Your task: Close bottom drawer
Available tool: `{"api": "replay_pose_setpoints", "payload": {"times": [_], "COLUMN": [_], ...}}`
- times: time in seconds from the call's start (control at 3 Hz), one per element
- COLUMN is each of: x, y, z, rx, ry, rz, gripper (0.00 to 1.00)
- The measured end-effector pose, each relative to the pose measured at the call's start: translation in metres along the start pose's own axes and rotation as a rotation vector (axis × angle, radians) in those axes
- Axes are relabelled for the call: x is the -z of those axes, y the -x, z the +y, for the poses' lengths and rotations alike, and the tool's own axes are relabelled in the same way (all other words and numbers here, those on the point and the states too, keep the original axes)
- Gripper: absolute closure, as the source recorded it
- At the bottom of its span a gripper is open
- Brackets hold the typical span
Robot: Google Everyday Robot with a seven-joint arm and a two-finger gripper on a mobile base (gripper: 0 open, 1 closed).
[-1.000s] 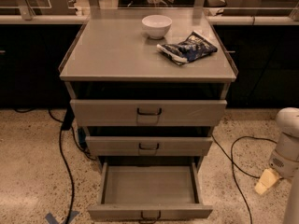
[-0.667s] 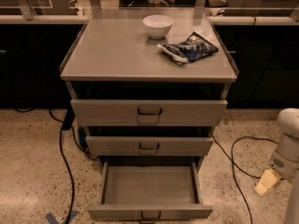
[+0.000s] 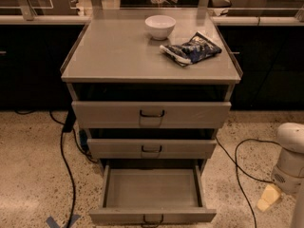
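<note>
Bottom drawer (image 3: 152, 192) at lower centre of frame, pulled well out of the cabinet: a shallow grey-beige tray with its floor in full view and a low front panel. Its small dark loop handle sits at the frame's bottom edge. Middle drawer (image 3: 152, 148) and top drawer (image 3: 152, 114) stand above it, each with a dark gap over its front. On the surface (image 3: 114, 56), upper centre: white bowl (image 3: 160, 26), with a dark snack bag (image 3: 191, 49) near it, lower right. Pincer (image 3: 267, 199) at lower right edge, a pale tip under the white arm housing (image 3: 290, 158), well apart from the drawer; spread or pressed together, cannot tell. Black cable (image 3: 64, 160) lies on the speckled floor, left.
</note>
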State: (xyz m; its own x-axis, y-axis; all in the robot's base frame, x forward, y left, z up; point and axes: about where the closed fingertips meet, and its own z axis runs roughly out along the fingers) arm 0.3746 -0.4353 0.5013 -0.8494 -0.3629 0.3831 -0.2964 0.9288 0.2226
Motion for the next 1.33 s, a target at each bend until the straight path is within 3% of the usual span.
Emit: {"api": "replay_pose_setpoints", "payload": {"times": [0.33, 0.67, 1.0, 1.33], "x": [-0.030, -0.031, -0.049, -0.109], "y": [-0.007, -0.008, -0.011, -0.019], "z": [0.005, 0.006, 0.006, 0.001], "rx": [-0.052, -0.055, -0.093, -0.166], "ry": [0.084, 0.082, 0.034, -0.034], "rz": [0.073, 0.073, 0.062, -0.007], "gripper": [0.00, 0.00, 0.00, 0.00]}}
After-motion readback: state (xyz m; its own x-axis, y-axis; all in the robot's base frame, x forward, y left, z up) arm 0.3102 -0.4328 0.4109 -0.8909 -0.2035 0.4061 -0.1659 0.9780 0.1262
